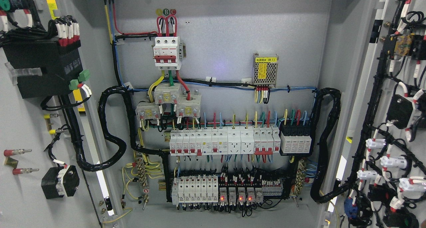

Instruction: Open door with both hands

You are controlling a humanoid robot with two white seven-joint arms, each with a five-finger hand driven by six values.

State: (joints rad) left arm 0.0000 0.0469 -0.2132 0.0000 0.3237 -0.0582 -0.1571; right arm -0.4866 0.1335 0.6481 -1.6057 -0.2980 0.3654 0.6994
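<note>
An electrical cabinet stands with both doors swung wide open. The left door point(23, 121) shows its grey inner face with a black box and wired parts. The right door point(399, 88) shows its inner face with black wire looms and white switch backs. Between them lies the grey back panel point(226, 38) with a red-and-white main breaker point(167, 52), rows of white breakers point(223, 140) and relays with red lights point(238, 194). Neither of my hands nor arms shows in the head view.
Thick black cable looms point(111, 128) curve from the left door into the cabinet, and another loom point(327, 141) runs to the right door. A perforated power supply with a yellow label point(265, 70) sits upper right on the panel.
</note>
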